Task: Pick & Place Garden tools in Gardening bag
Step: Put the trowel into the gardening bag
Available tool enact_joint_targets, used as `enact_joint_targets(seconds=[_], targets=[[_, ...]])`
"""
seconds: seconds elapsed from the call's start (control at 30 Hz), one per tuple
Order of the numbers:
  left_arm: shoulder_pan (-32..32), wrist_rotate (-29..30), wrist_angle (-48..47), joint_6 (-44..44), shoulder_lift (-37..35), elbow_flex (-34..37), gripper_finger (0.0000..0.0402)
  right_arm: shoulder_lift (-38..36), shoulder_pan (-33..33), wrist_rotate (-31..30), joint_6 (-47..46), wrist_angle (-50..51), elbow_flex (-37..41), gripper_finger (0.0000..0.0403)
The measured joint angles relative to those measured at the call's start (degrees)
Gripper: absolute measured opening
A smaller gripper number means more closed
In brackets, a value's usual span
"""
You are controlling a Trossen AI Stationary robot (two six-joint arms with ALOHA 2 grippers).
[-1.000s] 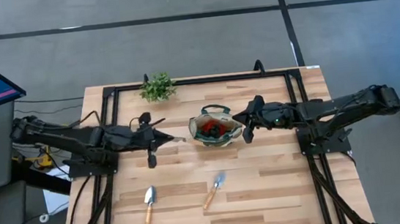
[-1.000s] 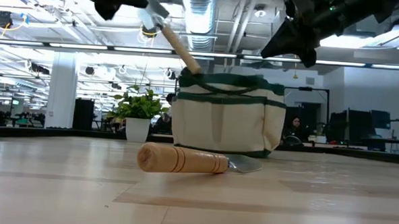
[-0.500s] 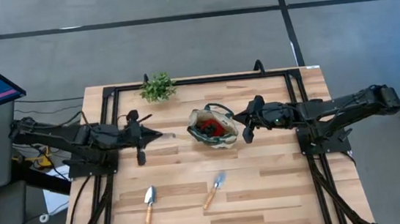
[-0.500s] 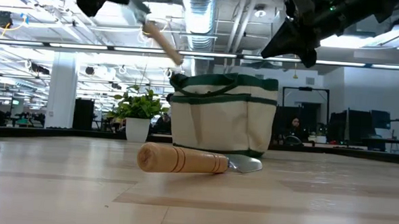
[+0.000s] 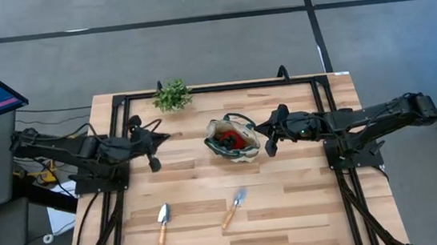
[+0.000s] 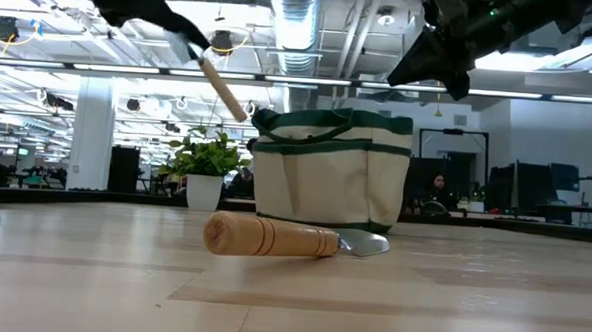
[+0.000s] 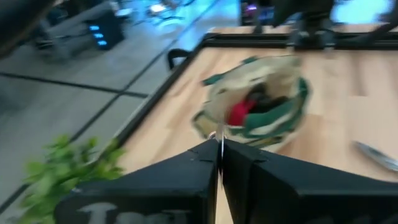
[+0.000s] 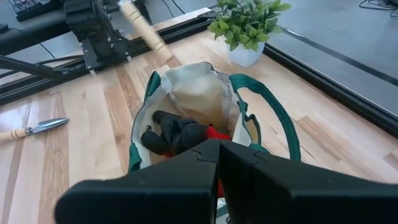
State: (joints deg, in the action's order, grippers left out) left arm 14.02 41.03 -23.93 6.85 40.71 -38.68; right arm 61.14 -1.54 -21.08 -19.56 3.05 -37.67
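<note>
The beige gardening bag (image 5: 235,139) with green trim stands upright on its base mid-table, with a black glove and a red item (image 8: 215,133) inside. My left gripper (image 5: 157,139) is left of the bag, above the table, shut on a wooden-handled tool (image 6: 222,89). My right gripper (image 5: 270,139) hangs shut above the bag's right rim and touches nothing; its fingers (image 8: 186,180) show over the bag's opening. A trowel (image 5: 162,224) and a second wooden-handled tool (image 5: 233,208) lie flat near the front edge. My left gripper pinches the tool's thin metal end (image 7: 219,142) between its two shut fingers. The fingers point toward the bag. The wooden handle (image 8: 144,29) slants down from the fingers toward the bag, its free end (image 6: 240,114) short of the bag's left rim. The tool is lifted clear.
A green potted plant (image 5: 172,95) stands at the far edge, left of the bag. A black frame (image 5: 199,90) runs along the table's far and side edges. The second tool's handle (image 6: 271,236) lies close to the low camera.
My left gripper has gone toward the table's left edge, away from the bag, carrying the tool. The handle's free end has left the bag's left rim and now slants more steeply down. The bag shifted slightly to the left early on.
</note>
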Motion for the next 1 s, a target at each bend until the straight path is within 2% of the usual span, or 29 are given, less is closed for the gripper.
enact_joint_targets(seconds=[0.13,0.37,0.7,0.87,1.0], targets=[[0.0,4.2,-0.6,1.0,0.2,0.0,0.0002,0.0,0.0,0.0,0.0,0.0,0.0,0.0],[-3.2,2.0,0.0,1.2,2.7,0.0,0.0002,0.0,0.0,0.0,0.0,0.0,0.0,0.0],[-8.9,-12.4,10.7,-0.4,12.6,0.0,0.0002,0.0,0.0,0.0,0.0,0.0,0.0,0.0],[-8.4,-19.0,12.9,1.7,14.9,0.0,0.0002,0.0,0.0,0.1,0.0,3.0,0.0,0.0],[-6.5,-21.4,13.7,4.0,15.1,0.0,0.0002,0.0,0.0,0.1,-0.9,5.7,0.0,0.0]])
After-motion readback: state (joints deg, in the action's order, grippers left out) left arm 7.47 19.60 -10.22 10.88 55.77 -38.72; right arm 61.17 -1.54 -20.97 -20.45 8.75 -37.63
